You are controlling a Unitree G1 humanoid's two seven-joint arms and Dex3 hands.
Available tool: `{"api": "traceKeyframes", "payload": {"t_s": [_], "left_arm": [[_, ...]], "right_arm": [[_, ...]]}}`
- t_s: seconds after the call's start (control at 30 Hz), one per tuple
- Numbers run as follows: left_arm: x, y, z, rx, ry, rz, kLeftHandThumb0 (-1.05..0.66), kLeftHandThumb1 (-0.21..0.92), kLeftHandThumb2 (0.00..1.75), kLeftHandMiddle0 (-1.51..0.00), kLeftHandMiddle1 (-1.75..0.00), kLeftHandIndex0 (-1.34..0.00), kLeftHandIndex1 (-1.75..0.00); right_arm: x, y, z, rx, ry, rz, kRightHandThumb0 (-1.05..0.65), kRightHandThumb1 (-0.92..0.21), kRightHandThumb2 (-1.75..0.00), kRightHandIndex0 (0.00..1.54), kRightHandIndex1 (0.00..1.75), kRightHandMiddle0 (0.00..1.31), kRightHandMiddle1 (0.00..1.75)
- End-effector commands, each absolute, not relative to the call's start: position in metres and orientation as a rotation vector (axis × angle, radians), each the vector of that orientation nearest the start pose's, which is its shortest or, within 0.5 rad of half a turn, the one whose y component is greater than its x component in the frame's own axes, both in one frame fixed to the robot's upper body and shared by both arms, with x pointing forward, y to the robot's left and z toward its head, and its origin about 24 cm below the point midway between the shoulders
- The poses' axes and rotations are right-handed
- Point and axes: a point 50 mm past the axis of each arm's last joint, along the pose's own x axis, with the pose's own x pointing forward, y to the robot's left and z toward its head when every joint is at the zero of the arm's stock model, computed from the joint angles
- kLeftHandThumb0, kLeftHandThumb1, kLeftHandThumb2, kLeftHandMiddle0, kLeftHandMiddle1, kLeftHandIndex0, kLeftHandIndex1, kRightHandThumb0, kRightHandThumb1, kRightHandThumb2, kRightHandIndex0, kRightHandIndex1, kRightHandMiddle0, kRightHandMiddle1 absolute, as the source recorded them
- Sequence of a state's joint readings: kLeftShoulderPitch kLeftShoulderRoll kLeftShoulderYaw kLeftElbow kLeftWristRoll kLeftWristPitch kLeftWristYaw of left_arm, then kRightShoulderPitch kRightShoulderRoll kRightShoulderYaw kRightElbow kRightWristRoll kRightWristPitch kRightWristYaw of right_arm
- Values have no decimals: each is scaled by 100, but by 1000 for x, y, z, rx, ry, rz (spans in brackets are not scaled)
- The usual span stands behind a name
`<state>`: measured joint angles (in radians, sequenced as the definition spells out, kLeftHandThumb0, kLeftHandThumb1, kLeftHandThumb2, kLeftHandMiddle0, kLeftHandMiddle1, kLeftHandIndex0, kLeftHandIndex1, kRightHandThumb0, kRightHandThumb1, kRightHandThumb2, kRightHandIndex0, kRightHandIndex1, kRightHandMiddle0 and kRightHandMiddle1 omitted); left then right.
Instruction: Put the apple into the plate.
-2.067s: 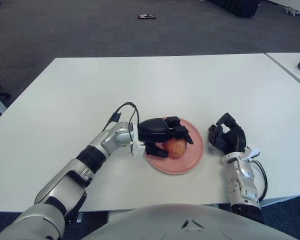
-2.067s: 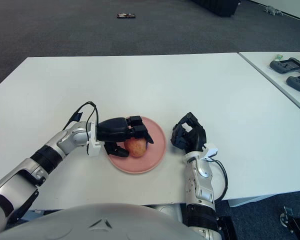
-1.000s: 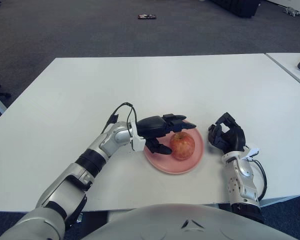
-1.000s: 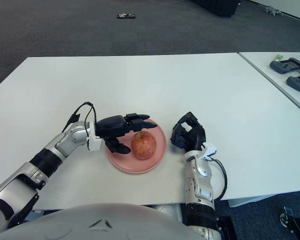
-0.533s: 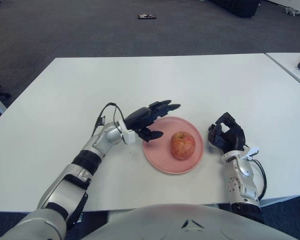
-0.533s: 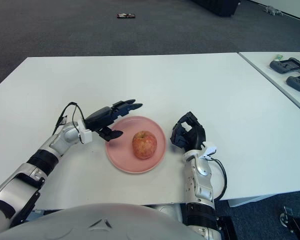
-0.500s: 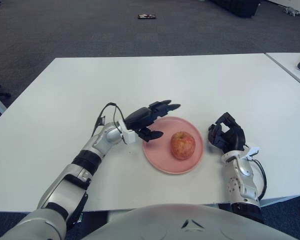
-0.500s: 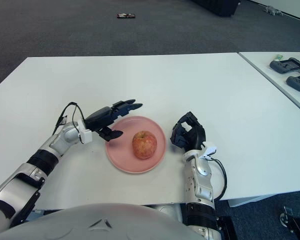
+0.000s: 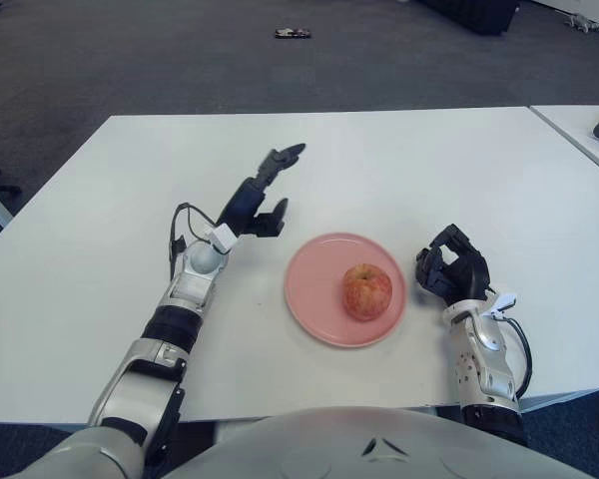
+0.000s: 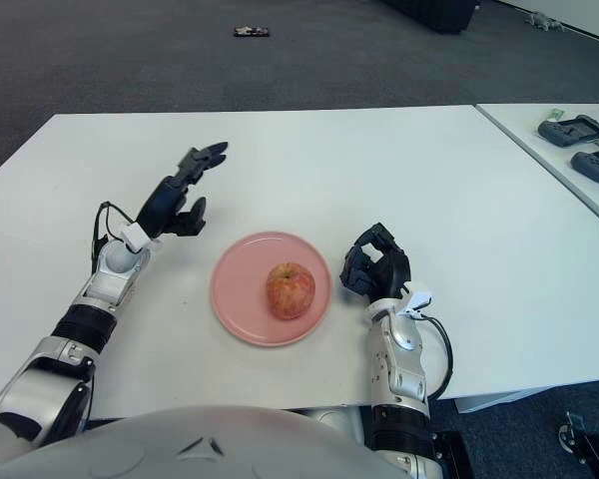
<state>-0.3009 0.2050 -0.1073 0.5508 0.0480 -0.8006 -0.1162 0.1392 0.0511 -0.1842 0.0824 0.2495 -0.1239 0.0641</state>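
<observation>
Apple (image 9: pixel 366 290) is sitting upright on the plate (image 9: pixel 314 296), near the table's (image 9: pixel 110 200) front edge and about midway between its left and right edges. Left hand (image 9: pixel 259 193) is hovering above the table left of the plate, fingers spread, holding nothing. Right hand (image 9: pixel 453 267) is resting just right of the plate, fingers curled, gripping nothing.

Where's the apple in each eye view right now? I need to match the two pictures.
Left eye view: apple right of centre, on the pink plate.
Right eye view: apple just left of centre, on the same plate.
Shared landmark: the right hand, parked on the table just right of the plate in both.
</observation>
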Motion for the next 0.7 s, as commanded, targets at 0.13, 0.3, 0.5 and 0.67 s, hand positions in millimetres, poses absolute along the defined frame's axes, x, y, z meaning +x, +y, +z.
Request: {"api": "traceKeyframes", "payload": {"t_s": [0.13,0.3,0.5,0.67], "left_arm": [[286,157,53,214,-485,-104,-75,92,111,-57,-168,-3,-165],[280,161,43,165,-431,56,-49,78,94,-79,-174,-27,-173],[275,163,25,151,-334,151,-40,65,93,-90,-175,-36,-174],[276,165,16,130,-250,177,-41,55,104,-101,-175,-43,-175]], "right_arm": [[207,-189,-13,292,141,-211,-49,-29,-136,121,175,63,175],[207,-189,-12,299,129,-206,-49,-29,-136,121,175,63,175],[207,-187,-12,295,123,-208,-50,-28,-138,123,175,65,175],[207,-186,-12,290,122,-209,-51,-25,-141,126,175,67,175]]}}
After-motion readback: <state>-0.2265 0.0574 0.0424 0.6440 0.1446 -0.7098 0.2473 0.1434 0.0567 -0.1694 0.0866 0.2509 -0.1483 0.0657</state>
